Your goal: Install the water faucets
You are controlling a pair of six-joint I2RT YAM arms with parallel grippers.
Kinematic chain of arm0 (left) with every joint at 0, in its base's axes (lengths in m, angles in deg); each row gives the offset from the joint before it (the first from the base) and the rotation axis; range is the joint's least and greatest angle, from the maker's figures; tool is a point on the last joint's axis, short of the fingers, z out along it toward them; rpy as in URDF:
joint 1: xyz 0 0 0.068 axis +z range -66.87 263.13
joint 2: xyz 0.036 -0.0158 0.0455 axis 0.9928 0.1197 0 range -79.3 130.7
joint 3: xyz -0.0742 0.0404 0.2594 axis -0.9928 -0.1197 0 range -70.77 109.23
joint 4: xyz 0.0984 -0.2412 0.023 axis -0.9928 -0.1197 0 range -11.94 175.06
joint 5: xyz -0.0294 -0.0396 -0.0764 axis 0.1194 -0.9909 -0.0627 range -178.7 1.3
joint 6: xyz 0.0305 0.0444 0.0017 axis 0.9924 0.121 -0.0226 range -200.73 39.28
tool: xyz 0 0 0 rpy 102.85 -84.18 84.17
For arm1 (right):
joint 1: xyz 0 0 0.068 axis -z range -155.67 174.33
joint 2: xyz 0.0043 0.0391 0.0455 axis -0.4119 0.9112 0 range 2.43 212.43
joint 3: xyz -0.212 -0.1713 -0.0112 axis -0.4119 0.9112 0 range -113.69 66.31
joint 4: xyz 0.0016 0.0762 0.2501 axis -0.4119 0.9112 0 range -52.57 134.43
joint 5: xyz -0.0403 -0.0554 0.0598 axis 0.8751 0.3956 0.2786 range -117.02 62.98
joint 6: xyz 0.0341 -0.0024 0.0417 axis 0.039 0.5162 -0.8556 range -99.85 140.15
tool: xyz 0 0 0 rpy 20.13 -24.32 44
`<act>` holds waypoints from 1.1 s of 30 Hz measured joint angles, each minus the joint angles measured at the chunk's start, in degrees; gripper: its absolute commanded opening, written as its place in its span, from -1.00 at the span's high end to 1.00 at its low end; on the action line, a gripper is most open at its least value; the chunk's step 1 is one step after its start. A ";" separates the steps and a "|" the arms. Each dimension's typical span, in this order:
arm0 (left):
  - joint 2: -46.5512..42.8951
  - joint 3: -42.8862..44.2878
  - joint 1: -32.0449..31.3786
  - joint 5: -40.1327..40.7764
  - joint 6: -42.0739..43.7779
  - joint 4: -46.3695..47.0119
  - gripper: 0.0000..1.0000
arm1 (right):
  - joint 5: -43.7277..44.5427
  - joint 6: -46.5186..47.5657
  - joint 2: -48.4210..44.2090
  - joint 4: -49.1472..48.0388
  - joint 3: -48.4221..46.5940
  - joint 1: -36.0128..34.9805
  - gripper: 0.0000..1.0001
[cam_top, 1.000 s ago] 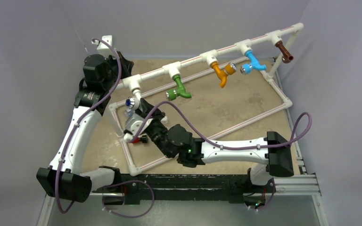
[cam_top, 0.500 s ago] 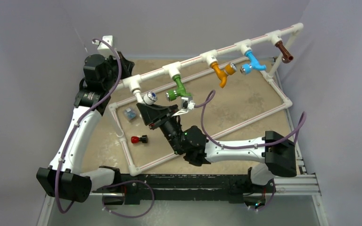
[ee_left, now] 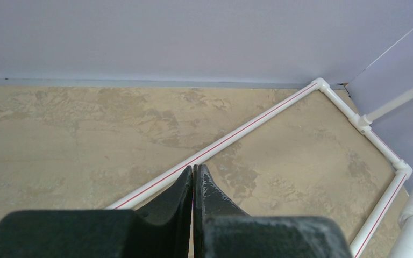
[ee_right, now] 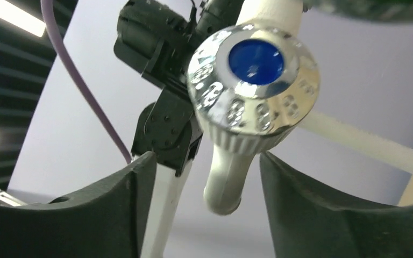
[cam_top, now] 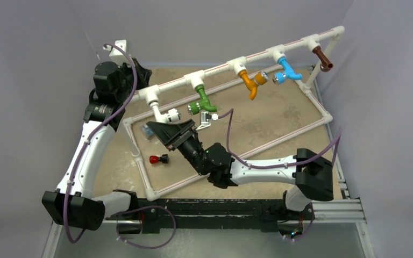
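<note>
Five faucets (cam_top: pixel 203 104), one of each colour.
My right fingers (ee_right: pixel 113 209) stand open, straddling the white faucet (ee_right: pixel 253 97) without touching it; my left fingers (ee_left: pixel 169 207) are shut, empty.

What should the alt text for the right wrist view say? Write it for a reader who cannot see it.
A white plastic faucet with a silvery round knob and blue centre sits close up, its bent spout pointing down inside the open right gripper, clear of both black fingers. Behind it are a black robot arm and a purple cable.
</note>
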 measured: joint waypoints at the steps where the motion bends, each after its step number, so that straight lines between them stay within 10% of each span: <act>1: -0.02 0.00 0.00 -0.04 0.00 0.00 1.00 | -1.29 0.28 -0.52 0.74 0.17 -0.15 -0.57; 16: -0.04 0.00 0.00 -0.48 0.00 -0.09 1.00 | -5.53 24.57 -18.82 20.87 7.15 -0.02 -0.74; 33: -0.04 0.00 0.04 -0.70 -0.02 -0.11 1.00 | -14.29 99.60 -25.14 49.05 -8.00 -2.38 -0.66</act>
